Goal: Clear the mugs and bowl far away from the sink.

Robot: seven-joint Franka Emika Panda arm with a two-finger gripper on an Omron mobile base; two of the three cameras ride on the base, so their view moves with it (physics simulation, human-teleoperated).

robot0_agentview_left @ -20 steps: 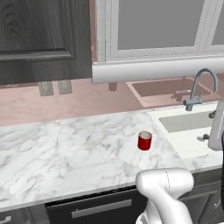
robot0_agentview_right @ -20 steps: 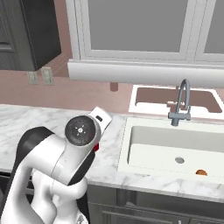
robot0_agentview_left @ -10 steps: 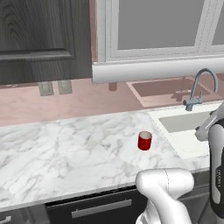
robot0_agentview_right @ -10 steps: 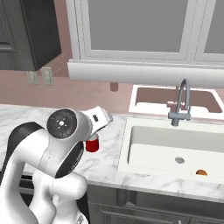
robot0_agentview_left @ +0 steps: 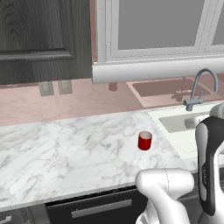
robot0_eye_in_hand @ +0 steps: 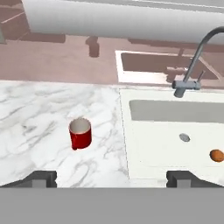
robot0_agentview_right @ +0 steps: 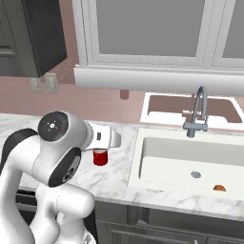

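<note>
One mug in reach: red mug (robot0_eye_in_hand: 80, 133) upright on counter (robot0_agentview_left: 65, 148), just beside sink (robot0_agentview_right: 190, 159) along its left rim, nearer counter's front edge than backsplash. Hand (robot0_eye_in_hand: 111, 178) spread wide, holding nothing, above and in front of mug. You: centre mug between fingers first, descend straight, close across body, avoid handle. Then carry toward counter's left end, well apart from sink. Small orange thing (robot0_eye_in_hand: 216, 155) in basin: ignore.

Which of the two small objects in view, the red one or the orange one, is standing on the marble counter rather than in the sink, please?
The red mug: it stands upright on the marble counter, left of the sink. The small orange thing lies inside the basin.
</note>
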